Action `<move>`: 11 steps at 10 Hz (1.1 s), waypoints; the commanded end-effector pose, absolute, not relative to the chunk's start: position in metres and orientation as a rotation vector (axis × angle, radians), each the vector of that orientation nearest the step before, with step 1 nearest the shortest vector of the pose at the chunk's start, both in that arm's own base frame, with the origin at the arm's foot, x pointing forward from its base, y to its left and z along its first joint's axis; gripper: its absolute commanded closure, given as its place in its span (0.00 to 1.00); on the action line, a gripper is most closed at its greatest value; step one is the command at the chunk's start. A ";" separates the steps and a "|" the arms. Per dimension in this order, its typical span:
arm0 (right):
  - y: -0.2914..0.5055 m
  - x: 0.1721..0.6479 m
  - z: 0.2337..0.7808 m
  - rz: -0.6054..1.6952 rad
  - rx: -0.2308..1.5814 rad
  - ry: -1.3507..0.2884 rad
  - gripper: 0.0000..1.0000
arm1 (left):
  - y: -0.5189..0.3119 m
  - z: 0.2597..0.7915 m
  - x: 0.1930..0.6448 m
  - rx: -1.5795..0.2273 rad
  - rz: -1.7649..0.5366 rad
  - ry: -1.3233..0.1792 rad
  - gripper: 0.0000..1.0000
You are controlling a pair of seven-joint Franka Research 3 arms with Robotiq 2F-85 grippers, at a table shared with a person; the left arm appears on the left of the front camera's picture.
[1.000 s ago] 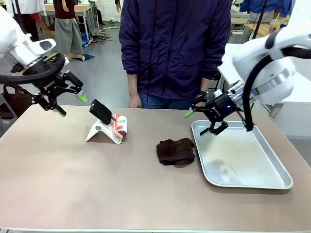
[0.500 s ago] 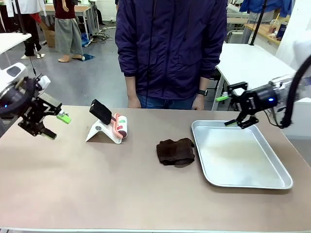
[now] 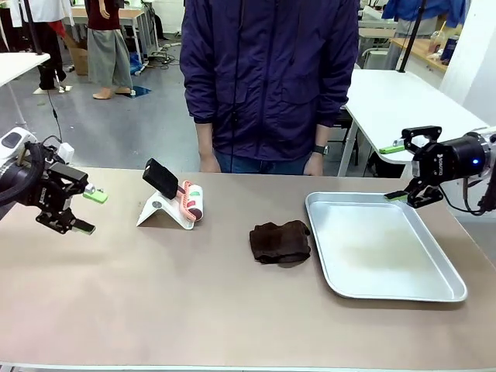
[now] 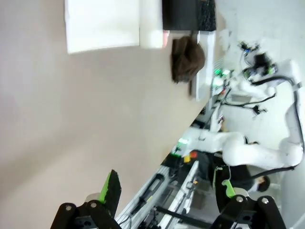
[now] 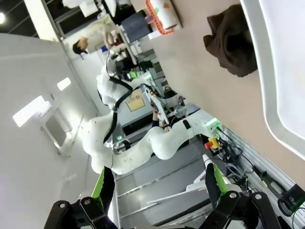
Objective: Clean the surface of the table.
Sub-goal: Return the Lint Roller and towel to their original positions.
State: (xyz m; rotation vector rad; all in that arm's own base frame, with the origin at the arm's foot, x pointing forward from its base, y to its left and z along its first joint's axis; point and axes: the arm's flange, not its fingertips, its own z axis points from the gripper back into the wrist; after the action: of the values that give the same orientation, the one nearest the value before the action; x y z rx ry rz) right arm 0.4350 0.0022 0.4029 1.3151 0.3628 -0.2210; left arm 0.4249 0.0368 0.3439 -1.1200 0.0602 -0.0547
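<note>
The left gripper (image 3: 72,209) hangs wide and empty at the left edge of the table (image 3: 155,294). The cloth (image 3: 280,242) lies mid-table, left of the tray (image 3: 434,291). The right gripper (image 3: 409,170), wide and empty, has drawn back from the table.

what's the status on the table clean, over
Left tool open, right tool open, both empty. Taupe-brown table untouched. Dark brown crumpled cloth beside silver metal tray.

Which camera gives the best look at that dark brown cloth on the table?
The front view: the brown cloth lies crumpled on the table, whole and unblocked, just left of the metal tray. The right wrist view shows it tilted near the top edge. The left wrist view shows it small and far off.
</note>
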 end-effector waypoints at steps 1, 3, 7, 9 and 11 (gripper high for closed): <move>0.001 0.439 0.405 -0.248 1.301 0.362 0.00 | 0.031 0.345 0.416 -1.080 -0.093 0.075 0.00; 0.001 0.439 0.405 -0.248 1.301 0.362 0.00 | 0.031 0.345 0.416 -1.080 -0.093 0.075 0.00; 0.001 0.439 0.405 -0.248 1.301 0.362 0.00 | 0.031 0.345 0.416 -1.080 -0.093 0.075 0.00; 0.001 0.439 0.405 -0.248 1.301 0.362 0.00 | 0.031 0.345 0.416 -1.080 -0.093 0.075 0.00; 0.001 0.439 0.405 -0.248 1.301 0.362 0.00 | 0.031 0.345 0.416 -1.080 -0.093 0.075 0.00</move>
State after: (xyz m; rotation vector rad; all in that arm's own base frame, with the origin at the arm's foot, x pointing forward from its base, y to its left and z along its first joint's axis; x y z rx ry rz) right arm 0.4358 0.0015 0.4014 1.3105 0.3603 -0.2285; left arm 0.4222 0.0318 0.3436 -1.0934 0.0810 -0.0842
